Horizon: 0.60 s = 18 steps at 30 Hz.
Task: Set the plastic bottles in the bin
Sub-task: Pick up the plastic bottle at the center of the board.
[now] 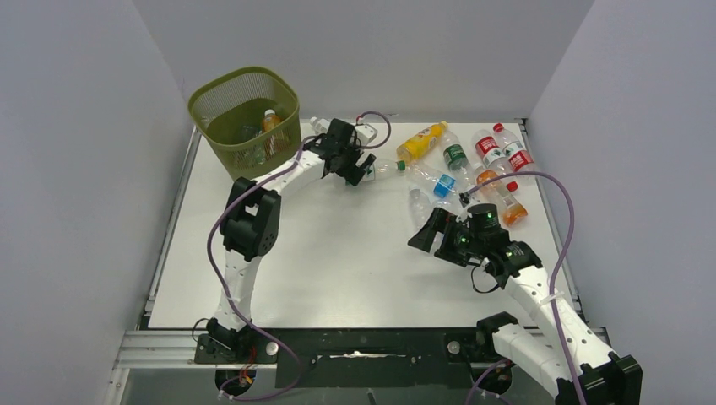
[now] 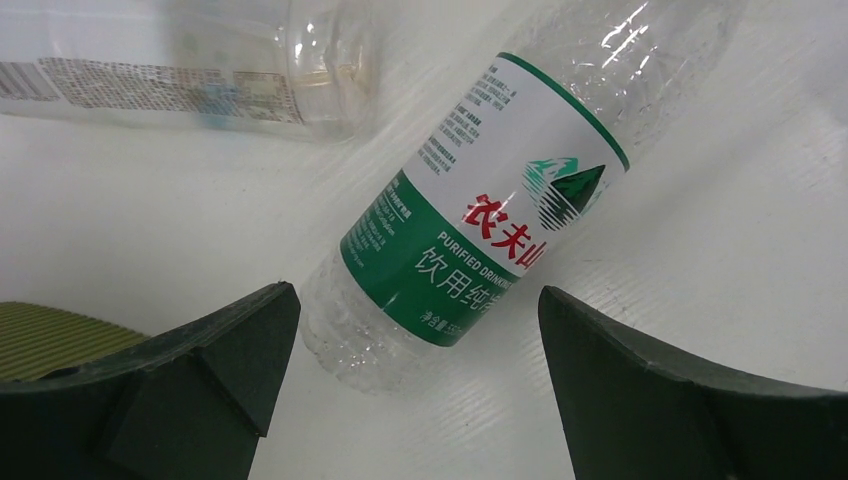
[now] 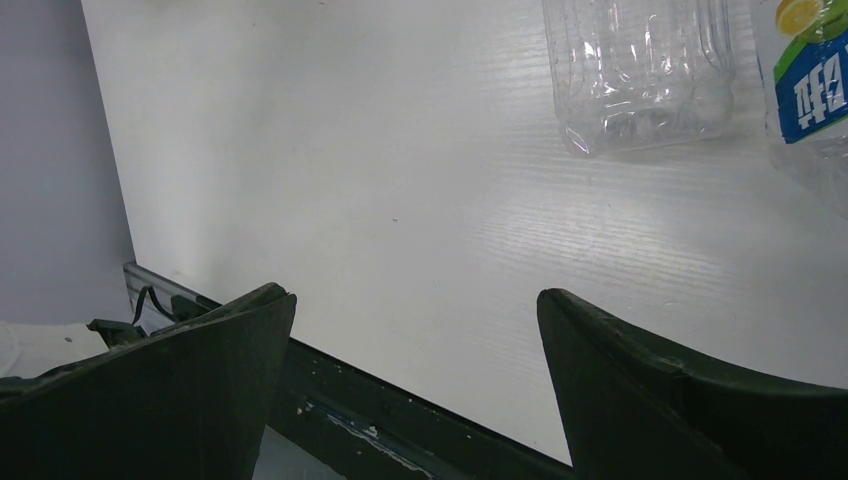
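Observation:
The olive-green mesh bin (image 1: 245, 118) stands at the back left with a few bottles inside; one shows an orange label (image 1: 271, 121). My left gripper (image 1: 361, 167) is open just right of the bin. A clear bottle with a green and white label (image 2: 490, 230) lies flat on the table, and its base reaches between the fingertips of that gripper (image 2: 415, 295) without touching them. Another clear bottle (image 2: 200, 70) lies beyond it. My right gripper (image 1: 428, 232) hangs open and empty over mid-table. In its wrist view the same gripper (image 3: 415, 297) faces a clear bottle (image 3: 640, 70) and a blue-labelled one (image 3: 810, 90).
Several more bottles lie in a cluster at the back right: a yellow-orange one (image 1: 420, 142), a green-labelled one (image 1: 456, 156), two red-labelled ones (image 1: 498, 150) and orange ones (image 1: 507, 202). Grey walls close in the table (image 1: 321, 253) on three sides. A metal rail (image 1: 169, 346) runs along the near edge.

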Each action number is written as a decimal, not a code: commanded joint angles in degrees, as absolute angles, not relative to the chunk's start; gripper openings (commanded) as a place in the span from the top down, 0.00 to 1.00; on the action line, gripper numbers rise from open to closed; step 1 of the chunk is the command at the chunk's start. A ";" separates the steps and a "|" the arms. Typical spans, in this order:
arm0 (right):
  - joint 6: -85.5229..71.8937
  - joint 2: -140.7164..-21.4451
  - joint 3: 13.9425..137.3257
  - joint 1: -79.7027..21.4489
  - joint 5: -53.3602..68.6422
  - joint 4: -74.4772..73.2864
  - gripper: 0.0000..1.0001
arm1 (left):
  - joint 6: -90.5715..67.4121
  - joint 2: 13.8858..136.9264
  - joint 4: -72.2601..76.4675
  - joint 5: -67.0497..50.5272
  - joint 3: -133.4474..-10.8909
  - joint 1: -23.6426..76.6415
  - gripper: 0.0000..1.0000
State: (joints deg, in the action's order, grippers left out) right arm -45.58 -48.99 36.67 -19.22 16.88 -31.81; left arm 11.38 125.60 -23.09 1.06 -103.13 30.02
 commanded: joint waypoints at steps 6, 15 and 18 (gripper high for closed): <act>-46.51 -48.50 36.61 -19.99 16.27 -28.84 0.02 | 13.48 129.80 -20.36 2.55 -107.06 31.28 0.09; -46.68 -49.84 35.33 -20.29 17.10 -26.44 0.02 | 13.15 128.12 -21.23 3.56 -104.01 32.60 0.18; -46.71 -49.99 35.42 -20.50 16.99 -26.01 0.02 | 12.64 127.40 -22.64 3.81 -103.88 32.84 0.30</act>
